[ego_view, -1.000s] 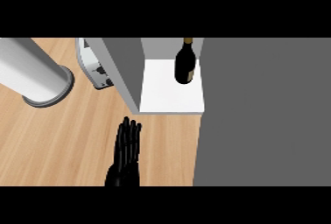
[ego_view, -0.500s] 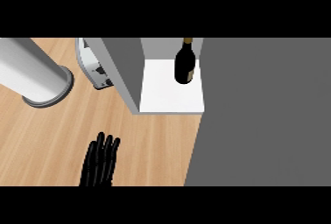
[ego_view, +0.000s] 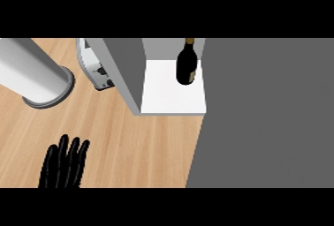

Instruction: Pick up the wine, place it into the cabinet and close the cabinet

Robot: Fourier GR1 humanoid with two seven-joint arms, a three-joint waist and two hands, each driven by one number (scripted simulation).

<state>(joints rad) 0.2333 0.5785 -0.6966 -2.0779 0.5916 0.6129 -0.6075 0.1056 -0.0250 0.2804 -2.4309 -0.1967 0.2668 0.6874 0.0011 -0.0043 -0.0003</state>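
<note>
A grey cylinder [ego_view: 37, 75] stands on the wooden counter [ego_view: 130, 145].

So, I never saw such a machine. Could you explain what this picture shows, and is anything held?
This is one picture, taken as from the robot's head, looking steeply down at a wooden counter. The black shape at lower left is the robot's left hand, open and holding nothing; its right hand does not show. The dark wine bottle stands upright on the white shelf inside the open cabinet. Left of the cabinet are a small appliance and a grey cylinder; I cannot identify them. The large grey surface at right may be the cabinet's door.
</note>
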